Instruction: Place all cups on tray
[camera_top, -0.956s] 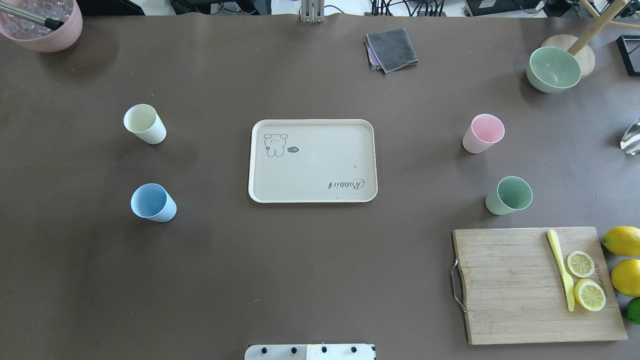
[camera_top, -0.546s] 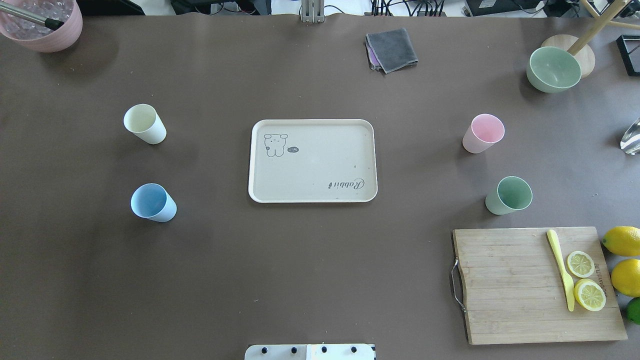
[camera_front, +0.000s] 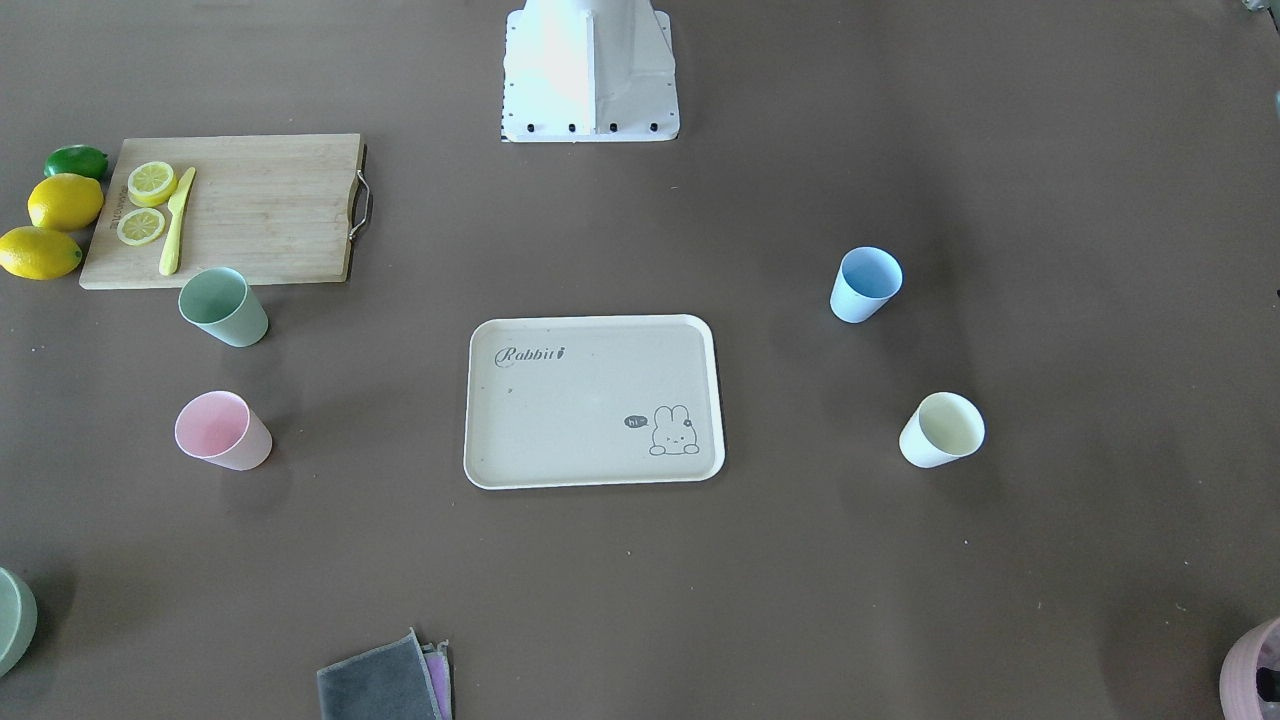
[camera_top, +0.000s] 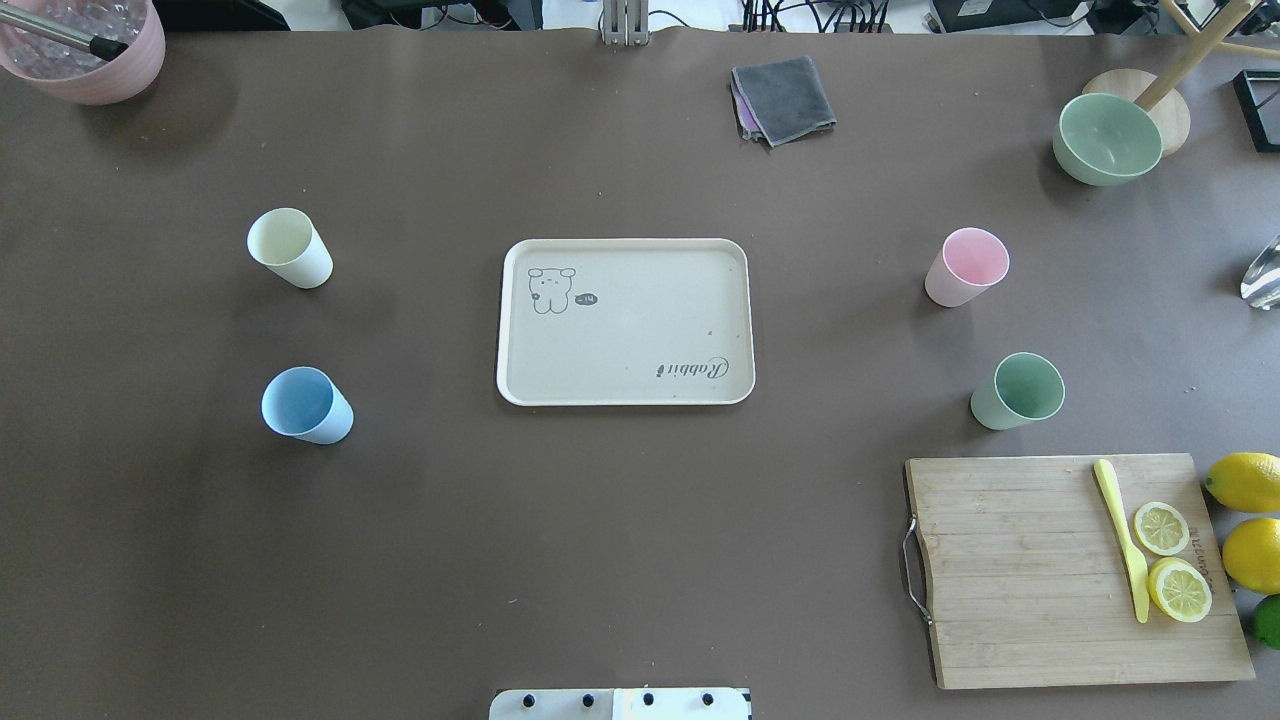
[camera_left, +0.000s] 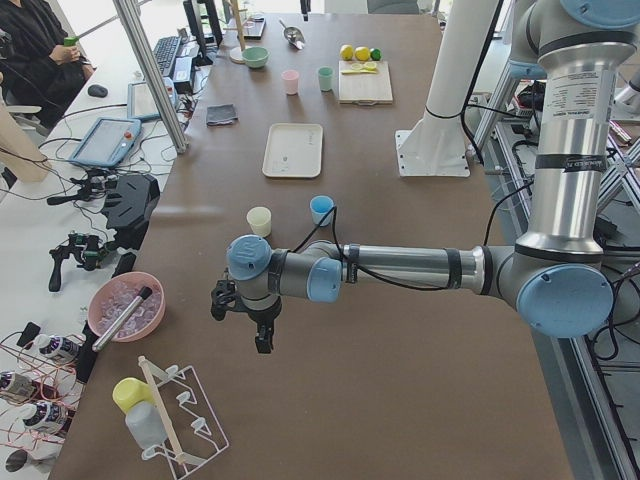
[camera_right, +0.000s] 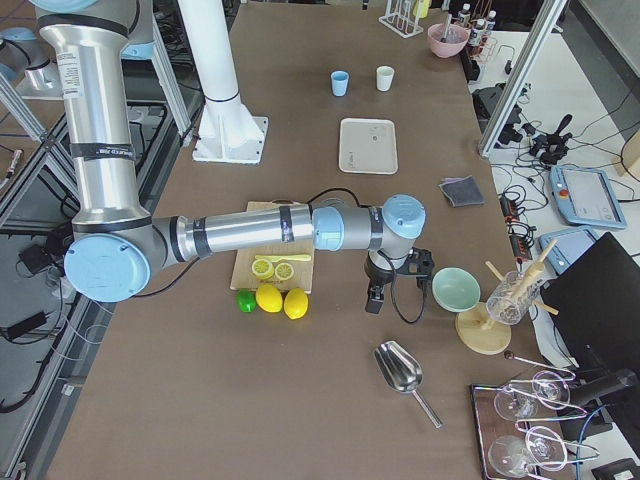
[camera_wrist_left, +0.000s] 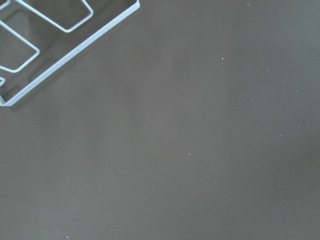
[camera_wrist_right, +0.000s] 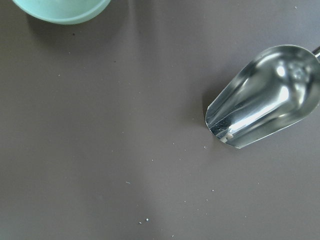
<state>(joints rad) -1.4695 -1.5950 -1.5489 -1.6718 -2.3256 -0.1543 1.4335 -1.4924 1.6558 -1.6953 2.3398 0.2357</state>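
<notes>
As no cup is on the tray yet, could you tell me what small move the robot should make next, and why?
Probably bring the left hand in toward the cream-yellow cup. It and the blue cup, pink cup and green cup all stand upright on the table, apart from the tray. The left hand hangs out at the table's end, nearest that cup.

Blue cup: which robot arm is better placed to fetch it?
Probably the left. The blue cup stands left of the tray, at the table end the left arm reaches over; the right arm hangs beyond the cutting board.
</notes>
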